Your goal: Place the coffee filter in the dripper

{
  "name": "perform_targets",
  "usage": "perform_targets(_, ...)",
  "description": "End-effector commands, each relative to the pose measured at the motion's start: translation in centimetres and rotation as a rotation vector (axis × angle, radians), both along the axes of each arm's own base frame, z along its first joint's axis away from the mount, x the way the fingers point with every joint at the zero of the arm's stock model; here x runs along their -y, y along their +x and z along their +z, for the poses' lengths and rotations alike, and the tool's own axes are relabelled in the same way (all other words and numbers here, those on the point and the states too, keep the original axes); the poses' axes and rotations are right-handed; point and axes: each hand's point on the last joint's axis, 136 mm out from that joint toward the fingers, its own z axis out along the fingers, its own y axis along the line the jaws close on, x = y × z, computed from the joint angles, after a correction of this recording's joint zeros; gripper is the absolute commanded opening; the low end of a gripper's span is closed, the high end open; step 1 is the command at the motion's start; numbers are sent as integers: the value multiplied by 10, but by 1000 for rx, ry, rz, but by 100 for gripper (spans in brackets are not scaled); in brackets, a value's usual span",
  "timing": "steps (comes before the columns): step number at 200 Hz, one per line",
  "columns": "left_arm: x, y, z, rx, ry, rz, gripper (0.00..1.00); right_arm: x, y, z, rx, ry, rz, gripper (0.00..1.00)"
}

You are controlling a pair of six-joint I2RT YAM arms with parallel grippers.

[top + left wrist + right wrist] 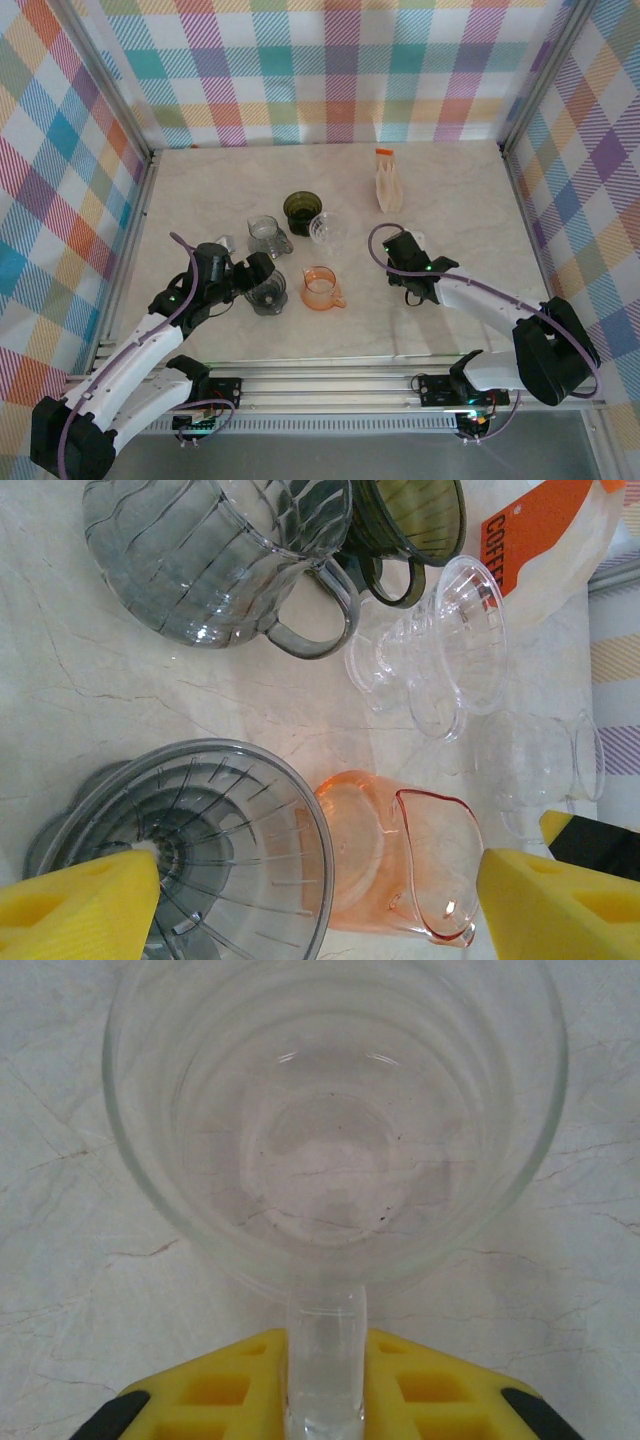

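Orange label on the filter packet [388,182] reads "COFFE" in the left wrist view, the rest hidden behind the clear dripper; body of the packet pale and translucent; no other writing legible.
Packet sits far back on the marble table [470,200], right of centre; long axis runs near to far, orange end toward the back wall; whether it stands or lies flat, cannot tell.
Right gripper [325,1352] clenched on the handle of a clear glass cup; mouth faces the camera, handle pointing back between the yellow pads; cup near the packet, on its near side, apart from it.
Left gripper [320,920] released, yellow pads [80,910] wide apart, grasping nothing; grey dripper [210,840] and orange jug [400,860] lie below, touching or nearly so.
Cluster left of the packet, between it and the left gripper: green dripper [302,210], clear dripper [328,228], grey handled cup [267,235]; all close together.
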Motion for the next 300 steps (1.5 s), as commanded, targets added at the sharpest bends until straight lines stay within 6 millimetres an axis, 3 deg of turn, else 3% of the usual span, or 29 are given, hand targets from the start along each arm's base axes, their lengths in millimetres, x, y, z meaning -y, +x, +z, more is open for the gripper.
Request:
perform_targets(1, 3, -2, 5, -10, 2, -19, 83, 0, -7, -5, -29, 10, 20, 27)
perform_targets(39, -2, -4, 5, -19, 16, 4, 83, -2, -9, 5, -11, 39, 22, 39)
perform_targets(86, -2, -4, 16, -2, 4, 5, 84, -11, -16, 42, 62, 131, 91, 68)
perform_targets(97, -1, -4, 18, 1, 0, 2, 84, -26, -21, 52, 76, 177, 168, 70)
perform_targets(112, 0, -5, 20, 1, -7, -2, 84, -63, -34, 64, 103, 271, 360, 73)
perform_targets(137, 1, -6, 19, -2, -10, -8, 84, -116, -66, 63, 63, 392, 652, 82)
perform_targets(168, -1, -7, 17, -8, -7, -3, 84, -147, -83, 37, 6, 351, 816, 82)
perform_targets(237, -3, -8, 13, -16, 2, 5, 84, -164, -80, 3, -36, 288, 876, 68)
perform_targets(273, -2, -7, 11, -18, -3, 9, 84, -169, -84, -9, -55, 251, 901, 44)
perform_targets(300, -2, -7, 10, -18, -3, 6, 84, -168, -90, -9, -44, 229, 916, 32)
